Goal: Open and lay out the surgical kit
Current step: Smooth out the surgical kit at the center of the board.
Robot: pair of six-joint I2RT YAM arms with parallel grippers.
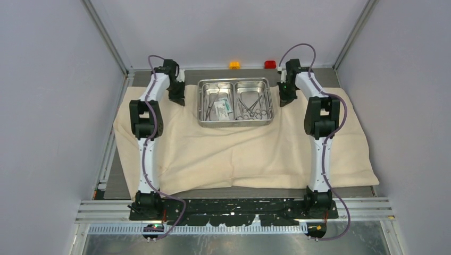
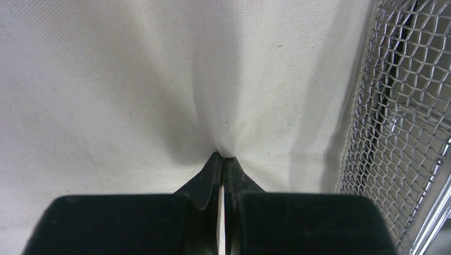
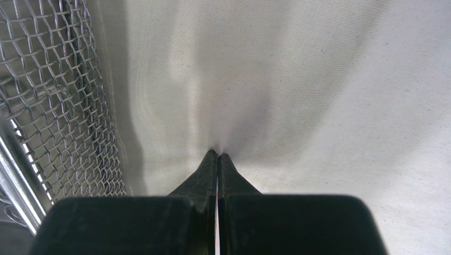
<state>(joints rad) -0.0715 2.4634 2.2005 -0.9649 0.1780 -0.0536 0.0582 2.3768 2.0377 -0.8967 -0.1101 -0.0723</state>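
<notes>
Two compartments divide the steel tray [image 1: 234, 124], which sits at the far middle of the beige cloth [image 1: 239, 154]. The white and teal packets [image 1: 223, 106] lie in its left half, and the ring-handled clamps [image 1: 253, 108] lie in its right half. The cloth is spread wide over the surface [image 1: 114, 186]. The left claw [image 1: 178, 98] is at the cloth's far left part, just beside the tray. In its wrist view the left claw [image 2: 222, 156] is closed tight, pinching a pucker of fabric. The right claw [image 1: 284, 98] mirrors it on the tray's other side, likewise clamped on a fold [image 3: 218, 154]. Wire mesh [image 2: 399, 133] edges both wrist views. Beyond the cloth stand an orange block [image 1: 234, 65] and a red block [image 1: 270, 64].
</notes>
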